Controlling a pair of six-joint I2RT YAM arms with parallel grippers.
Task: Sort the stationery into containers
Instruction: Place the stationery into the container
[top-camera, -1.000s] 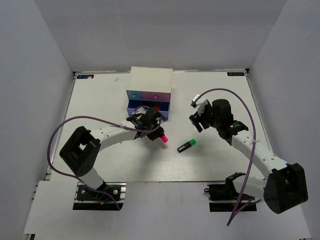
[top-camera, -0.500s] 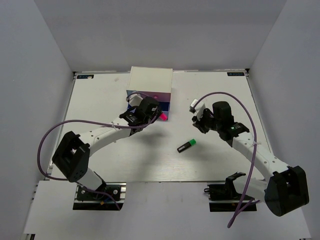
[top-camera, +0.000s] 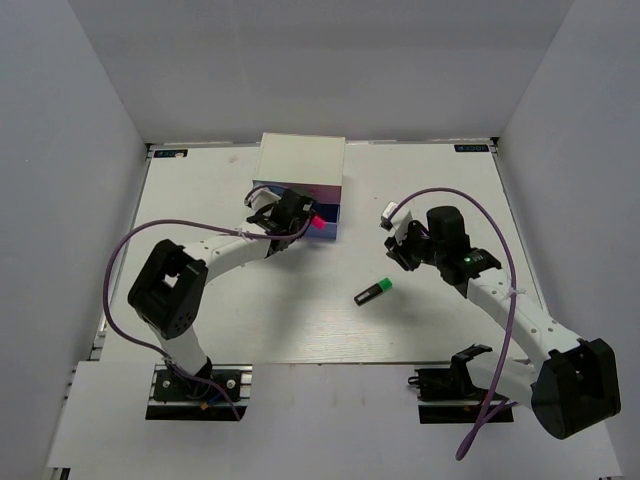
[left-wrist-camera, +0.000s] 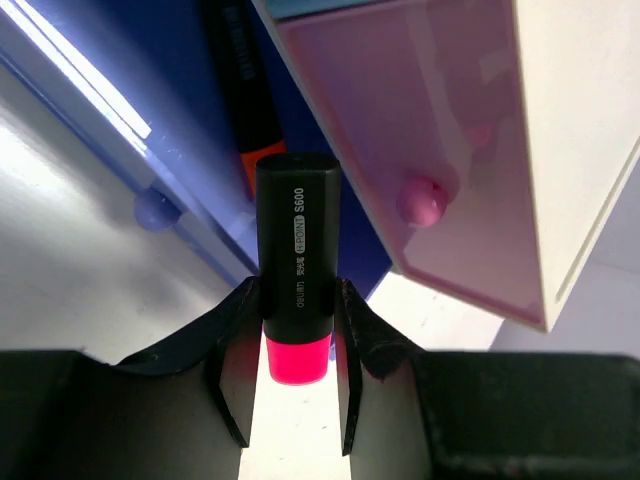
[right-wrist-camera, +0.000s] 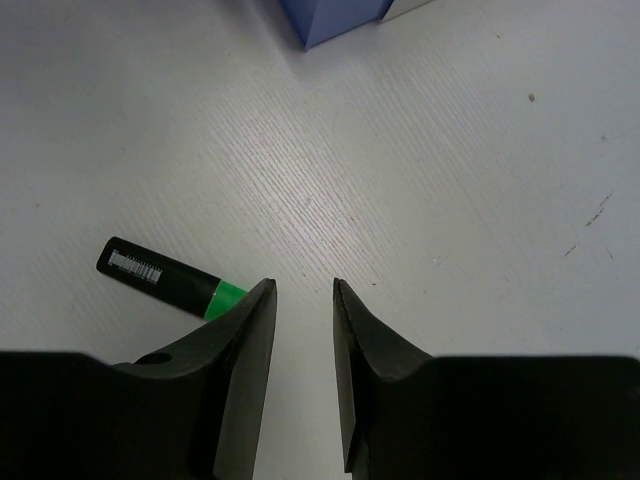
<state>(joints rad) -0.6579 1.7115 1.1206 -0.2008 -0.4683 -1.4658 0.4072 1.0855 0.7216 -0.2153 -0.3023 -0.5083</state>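
My left gripper (top-camera: 300, 214) is shut on the pink-capped highlighter (left-wrist-camera: 296, 260), gripping its black barrel with the pink cap (left-wrist-camera: 296, 358) toward the wrist. It hovers at the pulled-out dark blue drawer (left-wrist-camera: 165, 205) of the white chest (top-camera: 302, 162), below the shut pink drawer (left-wrist-camera: 430, 150). An orange-capped highlighter (left-wrist-camera: 245, 110) lies inside the dark blue drawer. The green-capped highlighter (top-camera: 373, 292) lies on the table, just left of my right gripper (right-wrist-camera: 304, 285), which stands narrowly open with nothing between its fingers. My right gripper (top-camera: 400, 246) hangs right of the chest.
The white chest stands at the back middle of the white table (top-camera: 200, 320). White walls enclose the table on three sides. A corner of the blue drawer (right-wrist-camera: 330, 20) shows at the top of the right wrist view.
My left gripper has carried the pink-capped highlighter from the table middle up to the open dark blue drawer. My right gripper's jaws have narrowed, and it has shifted slightly.
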